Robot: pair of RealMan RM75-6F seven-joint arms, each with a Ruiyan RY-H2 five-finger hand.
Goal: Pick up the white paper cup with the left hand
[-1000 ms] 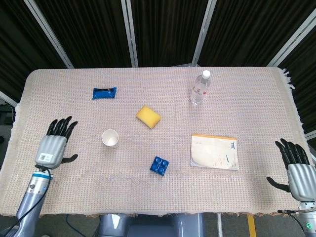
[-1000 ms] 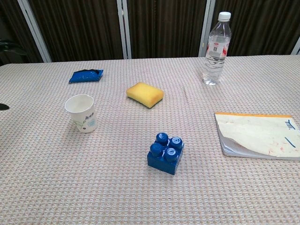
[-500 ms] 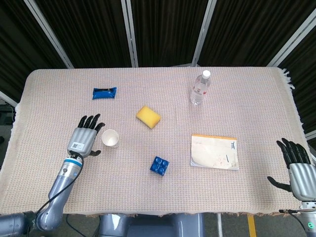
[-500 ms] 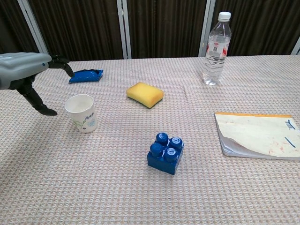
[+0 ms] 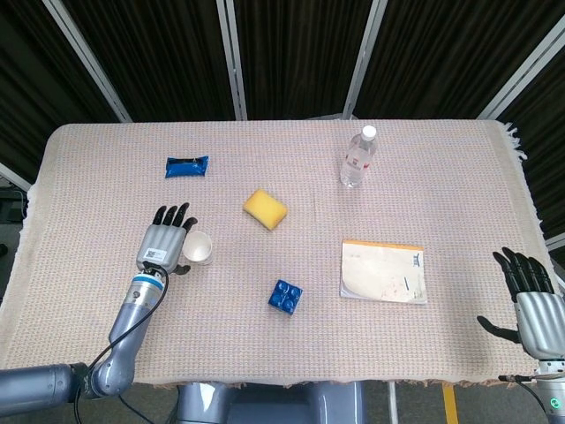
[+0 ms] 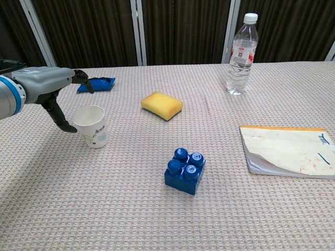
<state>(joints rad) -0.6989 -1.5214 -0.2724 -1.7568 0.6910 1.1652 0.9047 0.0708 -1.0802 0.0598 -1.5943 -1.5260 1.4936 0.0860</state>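
Note:
The white paper cup stands upright on the table left of centre, mouth up, with a small print on its side. My left hand is right beside its left side, fingers spread and thumb reaching down next to the cup wall. I cannot tell whether the thumb touches it; nothing is held. My right hand is held open above the table's near right corner, seen only in the head view.
A yellow sponge lies right of the cup. A blue packet sits behind the left hand. A blue toy brick, a notebook and a water bottle lie further right.
My left hand has travelled right from the table's left edge and now sits against the cup's left side. The cup and the right hand have not moved.

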